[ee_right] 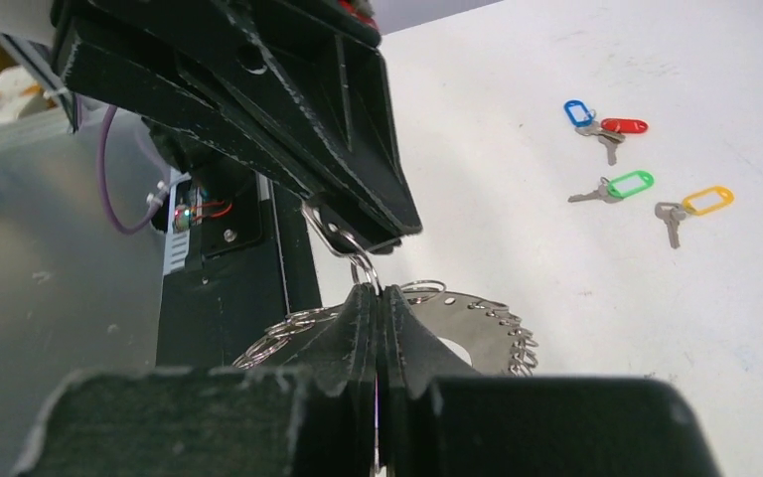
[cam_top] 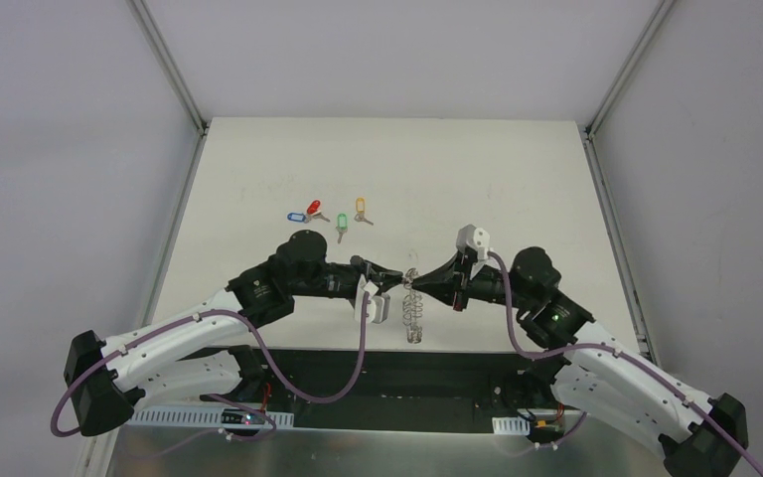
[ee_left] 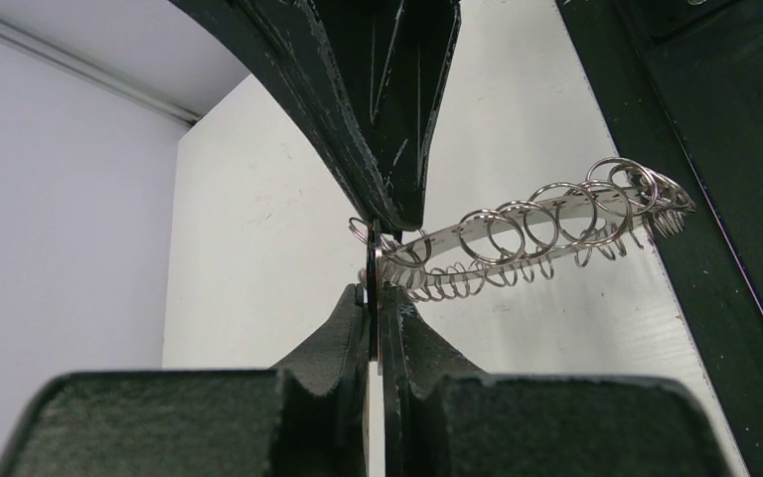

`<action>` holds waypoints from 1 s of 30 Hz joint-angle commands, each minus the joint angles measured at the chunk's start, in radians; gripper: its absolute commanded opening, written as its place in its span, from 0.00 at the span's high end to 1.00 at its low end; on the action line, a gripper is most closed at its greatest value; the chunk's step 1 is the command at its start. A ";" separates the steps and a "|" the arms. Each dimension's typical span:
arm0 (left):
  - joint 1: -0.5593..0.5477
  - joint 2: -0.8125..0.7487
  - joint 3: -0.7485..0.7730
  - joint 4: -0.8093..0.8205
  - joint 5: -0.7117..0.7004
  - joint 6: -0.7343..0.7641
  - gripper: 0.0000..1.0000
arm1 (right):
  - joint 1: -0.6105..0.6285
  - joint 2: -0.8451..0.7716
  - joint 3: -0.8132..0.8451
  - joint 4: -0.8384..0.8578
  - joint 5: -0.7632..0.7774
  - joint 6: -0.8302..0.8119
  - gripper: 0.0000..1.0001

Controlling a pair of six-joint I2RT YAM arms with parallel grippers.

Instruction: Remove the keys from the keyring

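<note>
Ring [ee_left: 536, 234]: up in the air in the middle of the top view, hanging between the two pincers, off the table [cam_top: 517, 179].
Left pincer [ee_left: 373, 298]: clenched on a thin dark thing seen edge-on. I think it is the dark key [ee_left: 371, 266], held by its tag.
Right pincer [ee_right: 378, 298]: clenched on a small loop [ee_right: 363, 270] at the ring's edge, tip to tip with the left one.
Loose keys [ee_right: 631, 184]: four, with blue, red, green and yellow tags. They lie on the table in the upper right of the right wrist view, well apart from the ring.
How far: four keys look done and one seems left.
How the ring handles: hard metal, stiff and a bit heavy. It will likely swing and jingle. Its many loops are thin and slippery, so a grip can slide off.
How the key handles: light and small. The tag is flat plastic and easy to pinch, but the metal part is slick.
Where to hold: the ring by its flat rim close to the key's loop, the key by its tag.
Watch out: a hard tug could pop the ring loose and drop it.
</note>
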 commanded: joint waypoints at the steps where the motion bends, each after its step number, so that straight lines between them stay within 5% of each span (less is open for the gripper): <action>1: 0.000 -0.031 0.008 0.044 0.010 -0.002 1.00 | 0.001 -0.088 -0.096 0.253 0.175 0.209 1.00; 9: 0.000 -0.037 0.006 0.044 -0.006 0.002 1.00 | 0.002 -0.164 -0.319 0.598 0.306 0.424 1.00; 14: 0.000 -0.036 0.006 0.043 0.000 0.005 1.00 | 0.002 -0.192 -0.279 0.433 0.213 0.342 0.59; 22: 0.000 -0.031 0.008 0.038 0.020 0.003 1.00 | 0.002 -0.172 -0.062 0.028 0.066 -0.004 0.56; 30: -0.001 -0.022 0.014 0.027 0.043 -0.001 1.00 | 0.002 -0.034 0.049 -0.028 -0.053 -0.119 0.59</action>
